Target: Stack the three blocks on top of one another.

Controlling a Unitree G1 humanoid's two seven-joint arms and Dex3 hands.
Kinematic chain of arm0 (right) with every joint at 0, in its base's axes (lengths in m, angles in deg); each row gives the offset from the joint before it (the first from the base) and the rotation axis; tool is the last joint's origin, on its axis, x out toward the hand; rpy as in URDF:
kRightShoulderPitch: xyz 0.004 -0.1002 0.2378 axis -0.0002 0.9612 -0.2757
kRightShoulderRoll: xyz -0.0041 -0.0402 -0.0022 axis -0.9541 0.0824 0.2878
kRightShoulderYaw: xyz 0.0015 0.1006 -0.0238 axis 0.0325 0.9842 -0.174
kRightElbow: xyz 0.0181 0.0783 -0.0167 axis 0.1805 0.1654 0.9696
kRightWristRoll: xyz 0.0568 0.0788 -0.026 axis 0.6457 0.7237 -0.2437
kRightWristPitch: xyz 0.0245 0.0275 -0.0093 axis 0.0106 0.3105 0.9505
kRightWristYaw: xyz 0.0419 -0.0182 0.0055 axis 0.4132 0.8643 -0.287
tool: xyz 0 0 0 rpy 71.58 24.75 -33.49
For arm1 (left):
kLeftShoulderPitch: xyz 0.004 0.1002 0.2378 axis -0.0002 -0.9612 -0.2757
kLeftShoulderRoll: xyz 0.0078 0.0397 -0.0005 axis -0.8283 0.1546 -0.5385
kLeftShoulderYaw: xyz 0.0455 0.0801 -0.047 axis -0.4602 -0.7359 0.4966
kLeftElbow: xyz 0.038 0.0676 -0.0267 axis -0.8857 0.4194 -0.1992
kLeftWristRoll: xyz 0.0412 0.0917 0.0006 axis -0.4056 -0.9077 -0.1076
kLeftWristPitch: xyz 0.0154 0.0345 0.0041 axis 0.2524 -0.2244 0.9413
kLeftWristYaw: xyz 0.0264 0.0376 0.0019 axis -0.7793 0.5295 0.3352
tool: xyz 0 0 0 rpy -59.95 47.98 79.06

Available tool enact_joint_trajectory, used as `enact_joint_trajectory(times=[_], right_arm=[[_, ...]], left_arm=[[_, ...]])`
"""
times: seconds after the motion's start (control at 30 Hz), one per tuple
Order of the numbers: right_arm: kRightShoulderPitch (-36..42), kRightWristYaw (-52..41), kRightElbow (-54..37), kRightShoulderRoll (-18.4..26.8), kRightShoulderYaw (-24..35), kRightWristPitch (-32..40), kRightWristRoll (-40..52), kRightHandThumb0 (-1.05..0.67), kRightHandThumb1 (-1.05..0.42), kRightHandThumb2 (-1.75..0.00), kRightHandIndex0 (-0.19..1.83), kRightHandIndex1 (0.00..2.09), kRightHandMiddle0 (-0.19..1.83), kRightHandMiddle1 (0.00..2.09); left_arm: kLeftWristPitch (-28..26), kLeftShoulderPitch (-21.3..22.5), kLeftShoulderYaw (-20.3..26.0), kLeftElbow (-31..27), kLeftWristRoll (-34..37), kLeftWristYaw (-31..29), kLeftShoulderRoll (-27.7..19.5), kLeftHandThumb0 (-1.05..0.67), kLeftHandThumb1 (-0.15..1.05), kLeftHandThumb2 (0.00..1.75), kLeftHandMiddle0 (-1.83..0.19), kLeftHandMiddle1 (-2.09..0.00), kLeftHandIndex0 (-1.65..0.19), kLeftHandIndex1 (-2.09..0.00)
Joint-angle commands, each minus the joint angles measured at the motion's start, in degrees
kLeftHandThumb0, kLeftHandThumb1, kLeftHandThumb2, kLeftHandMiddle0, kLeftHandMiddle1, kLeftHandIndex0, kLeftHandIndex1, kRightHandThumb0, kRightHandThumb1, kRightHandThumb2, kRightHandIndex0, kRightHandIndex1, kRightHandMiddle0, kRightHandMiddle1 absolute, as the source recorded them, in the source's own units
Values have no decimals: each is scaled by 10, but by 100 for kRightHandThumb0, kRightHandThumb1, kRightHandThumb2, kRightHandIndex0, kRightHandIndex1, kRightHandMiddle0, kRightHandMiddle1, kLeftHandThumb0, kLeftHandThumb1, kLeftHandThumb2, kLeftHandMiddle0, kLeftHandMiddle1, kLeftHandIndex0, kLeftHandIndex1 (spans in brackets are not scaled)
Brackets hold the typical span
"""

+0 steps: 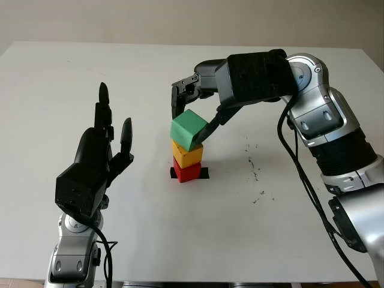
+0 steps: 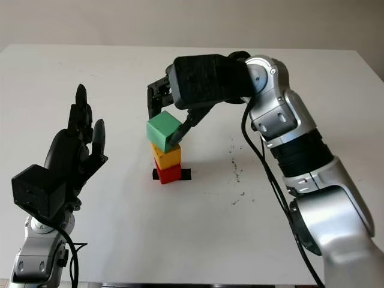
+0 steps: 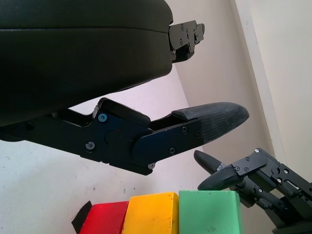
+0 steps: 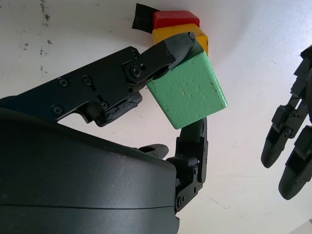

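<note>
The right hand [image 1: 192,117] reaches in over the middle of the white table [image 1: 60,72] with its fingers clamped on the green block [image 1: 189,129]. One finger [image 4: 170,51] presses against the block's side that faces the robot's right, and another finger [image 4: 192,141] bears on the opposite side. The green block sits tilted, one lower edge touching the top of the yellow block [image 1: 187,155], so it is not yet square on the stack. The yellow block stands directly on the red block [image 1: 186,171], and the red block rests on a small strip of black tape [image 1: 204,173] stuck to the table. To the right of the stack, a scatter of small dark specks [image 1: 255,171] marks the table. The left hand [image 1: 99,159] is open, raised above the table's near left part with fingers pointing up, well apart from the stack and holding nothing.
</note>
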Motion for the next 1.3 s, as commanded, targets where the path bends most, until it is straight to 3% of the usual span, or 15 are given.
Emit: enact_joint_trajectory(times=[0.0,0.63,0.7,0.87,1.1,1.27], right_arm=[[-3,-1,-1,-1,1,0,2,-46,-95,-5,38,6,36,151],[5,-10,-4,-3,1,4,12,-48,-94,-5,30,3,29,147],[4,-18,-3,1,-4,-3,10,-53,-92,-5,22,2,13,125],[3,-40,14,6,-5,-42,17,-61,-89,-5,3,2,1,58],[1,-57,27,10,-7,-52,15,-69,-86,-5,-17,1,-12,22],[-2,-74,32,16,-4,-73,22,-82,-88,-6,-19,0,-19,2]], left_arm=[[6,-2,-2,-6,1,3,4,-73,105,73,19,0,19,0],[7,-3,-1,-4,2,5,6,-72,105,73,19,0,19,-1],[8,-3,-1,-4,1,4,5,-72,105,73,19,0,19,-1],[7,-3,-1,-3,2,4,6,-73,105,74,19,0,19,-2],[7,-5,0,-4,0,8,7,-73,105,72,19,0,19,-1],[9,-3,1,-1,2,8,7,-73,105,72,19,0,19,0]])
